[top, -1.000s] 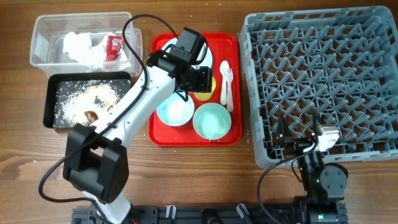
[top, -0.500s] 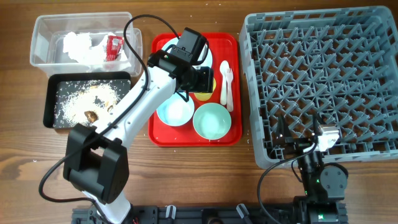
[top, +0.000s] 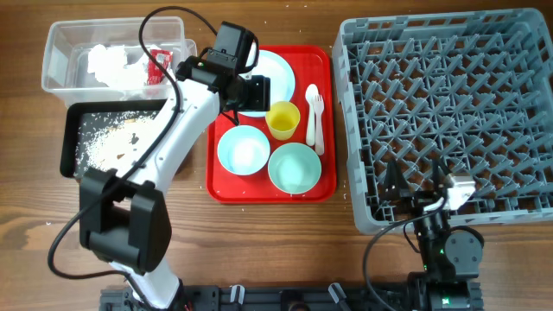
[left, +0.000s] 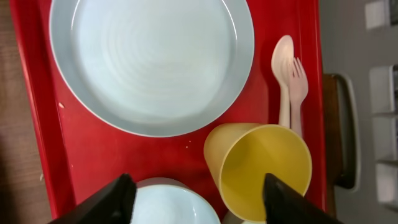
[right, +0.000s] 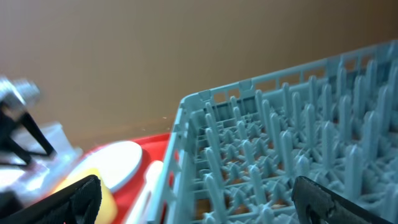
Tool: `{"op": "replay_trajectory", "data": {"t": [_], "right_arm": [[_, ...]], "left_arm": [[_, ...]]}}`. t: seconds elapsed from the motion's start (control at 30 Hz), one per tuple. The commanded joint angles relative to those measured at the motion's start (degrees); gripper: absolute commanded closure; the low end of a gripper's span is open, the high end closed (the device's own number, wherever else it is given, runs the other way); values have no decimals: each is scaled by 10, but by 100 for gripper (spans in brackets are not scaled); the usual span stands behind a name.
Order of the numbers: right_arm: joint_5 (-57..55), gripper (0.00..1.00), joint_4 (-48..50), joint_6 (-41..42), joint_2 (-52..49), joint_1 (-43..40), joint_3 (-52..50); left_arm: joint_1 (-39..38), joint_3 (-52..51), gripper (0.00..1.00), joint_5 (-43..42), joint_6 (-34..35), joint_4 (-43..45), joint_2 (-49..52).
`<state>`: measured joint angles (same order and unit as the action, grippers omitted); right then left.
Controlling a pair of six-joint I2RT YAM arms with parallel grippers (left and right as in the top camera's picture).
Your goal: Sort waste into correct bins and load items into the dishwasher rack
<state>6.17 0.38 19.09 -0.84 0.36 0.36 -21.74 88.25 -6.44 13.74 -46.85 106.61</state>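
Observation:
My left gripper (top: 258, 92) hangs open and empty over the red tray, at the lower edge of the pale blue plate (top: 275, 71) and left of the yellow cup (top: 282, 119). In the left wrist view the plate (left: 152, 62) fills the top. The cup (left: 264, 167) and one bowl's rim (left: 169, 204) lie between my open fingers (left: 113, 199). Two light blue bowls (top: 243, 149) (top: 294, 167) and the white fork and spoon (top: 315, 112) lie on the tray. My right gripper (top: 421, 192) is open and empty at the grey rack's (top: 449, 104) front edge.
The clear tub (top: 60, 52) at the back left holds white napkins (top: 108, 62) and the red packet (top: 157, 62). The black tray (top: 73, 151) below it holds beige scraps (top: 112, 138). The red tray (top: 216, 186) sits between the bins and the rack (right: 280, 143).
My left arm has swung left and back, away from above the yellow cup, which now shows fully. The cup stayed in place. The right arm has barely moved.

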Motion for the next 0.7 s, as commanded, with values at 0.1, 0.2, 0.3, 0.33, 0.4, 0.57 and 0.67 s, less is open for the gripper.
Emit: {"op": "replay_trajectory", "data": {"t": [0.1, 0.2, 0.3, 0.33, 0.4, 0.57, 0.67], "right_arm": [[-5, 0, 0, 135, -2, 4, -1], [-5, 0, 0, 135, -2, 4, -1], [-6, 0, 0, 135, -2, 4, -1], [-6, 0, 0, 135, -2, 4, -1], [-8, 0, 0, 135, -2, 4, -1], [-36, 0, -1, 194, -2, 4, 0], [8, 0, 4, 208, -2, 4, 17]], "left_arm": [[-10, 12, 39, 4, -46, 16, 65], [-14, 12, 41, 3, -46, 20, 86], [-18, 12, 62, 3, -45, 34, 102], [-20, 12, 67, 3, -45, 35, 104], [-22, 12, 90, 0, -43, 43, 104], [-14, 40, 96, -118, -39, 53, 81], [14, 80, 96, -204, 3, 24, 32]]}}
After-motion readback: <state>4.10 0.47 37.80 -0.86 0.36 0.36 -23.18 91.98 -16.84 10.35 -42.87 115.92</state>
